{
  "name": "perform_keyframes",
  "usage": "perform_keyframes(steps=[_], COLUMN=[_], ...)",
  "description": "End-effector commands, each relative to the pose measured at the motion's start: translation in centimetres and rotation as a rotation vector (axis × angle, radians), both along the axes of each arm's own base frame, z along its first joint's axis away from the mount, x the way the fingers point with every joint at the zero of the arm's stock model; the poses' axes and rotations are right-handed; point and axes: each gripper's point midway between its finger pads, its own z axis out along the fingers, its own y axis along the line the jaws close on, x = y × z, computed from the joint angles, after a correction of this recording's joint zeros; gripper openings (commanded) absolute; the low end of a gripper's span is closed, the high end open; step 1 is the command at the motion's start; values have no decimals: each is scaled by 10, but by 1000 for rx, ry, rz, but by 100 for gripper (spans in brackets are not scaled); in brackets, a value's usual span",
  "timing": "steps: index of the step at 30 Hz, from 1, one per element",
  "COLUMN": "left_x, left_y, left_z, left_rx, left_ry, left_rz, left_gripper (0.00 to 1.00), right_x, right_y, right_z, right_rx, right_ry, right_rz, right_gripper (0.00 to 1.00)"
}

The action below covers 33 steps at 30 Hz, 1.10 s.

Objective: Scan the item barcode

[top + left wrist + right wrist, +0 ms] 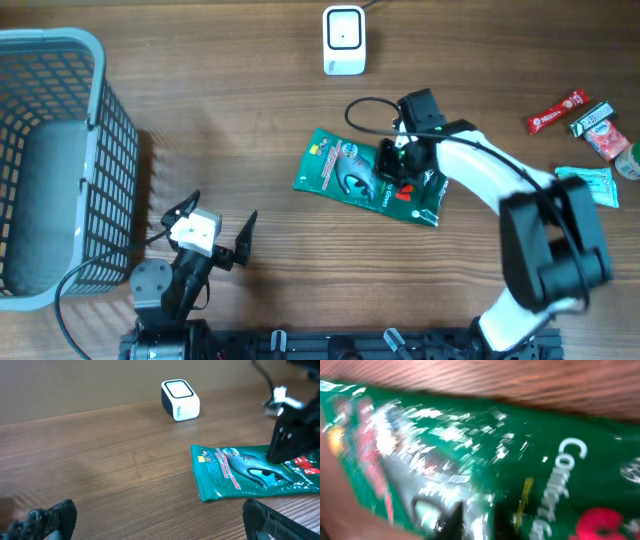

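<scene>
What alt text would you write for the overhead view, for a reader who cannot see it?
The right claw is at a green packet flat mid-table; its grip is unclear. A white scanner stands beyond it, a grey basket at left, the left claw open beside that.

— Where's the left arm?
— Folded back close to its base, wrist level. The left pincer (225,206) has its jaws spread as wide as they go (the dark fingertips (52,519) sit at opposite edges of its own wrist view).
— And the right?
— Stretched well forward, white forearm angled inward, wrist tipped down, the right pincer (390,165) low.
— Gripping?
— Can't tell: its wrist view is blurred, with two dark fingertips (452,520) at the bottom edge.
</scene>
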Motion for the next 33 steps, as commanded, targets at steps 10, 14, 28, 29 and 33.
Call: perform_keyframes(steps=[10,14,28,29,33], left_x=[-1,-1,-1,-1,-1], left_y=[-2,-2,-2,-2,-2], left_z=[-1,-1,-1,-1,-1], left_rx=[-11,-11,-11,-11,-11], left_ry=[1,1,1,1,1], left_rz=[-8,-8,-8,-8,-8], left_gripper=[100,100,100,100,100], right_x=[4,-21,-26,-31,-52], right_y=[14,31,-15,-15,-7], right_z=[50,28,-22,-25,-38], right_rx=[-110,-165,-848,-824,-676], right_ry=[-499,-435,-330,-311,-246], right_rz=[781,921,957,968,1007], right_gripper=[100,100,100,100,100])
